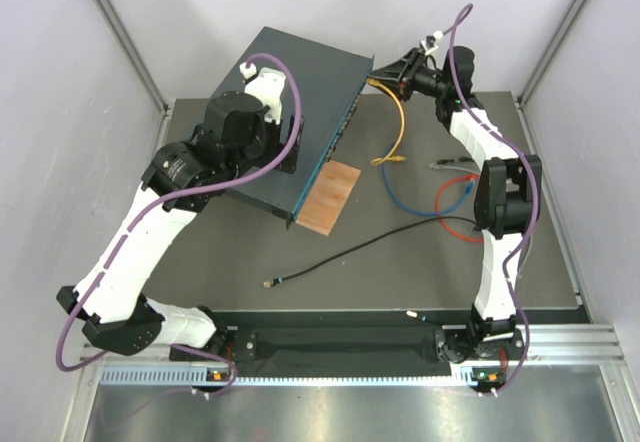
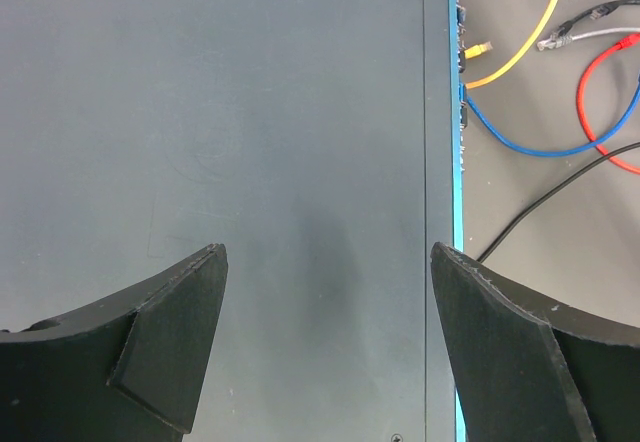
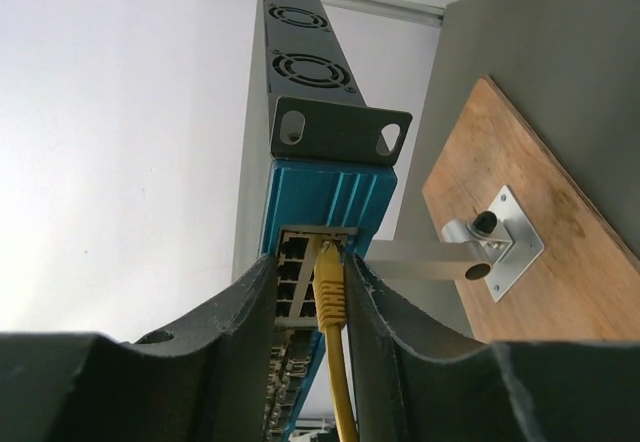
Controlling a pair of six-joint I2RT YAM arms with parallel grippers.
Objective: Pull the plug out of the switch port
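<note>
The switch (image 1: 290, 72) is a flat dark blue-grey box at the back left, with its socket face turned right. A yellow plug (image 3: 329, 287) sits in a socket at the far end of that face, and its yellow cable (image 1: 400, 122) trails down onto the table. My right gripper (image 1: 378, 72) straddles the plug. In the right wrist view (image 3: 310, 272) the right finger touches the plug and a gap shows on the left side. My left gripper (image 2: 325, 262) is open, with its fingers spread over the switch's flat top (image 2: 250, 112).
A small brown board (image 1: 330, 194) with a metal bracket (image 3: 490, 242) lies on the table below the switch's socket face. Blue (image 1: 400, 194), red (image 1: 455, 212), grey (image 1: 455, 165) and black (image 1: 350, 257) cables lie loose on the table to the right. White walls stand close on both sides.
</note>
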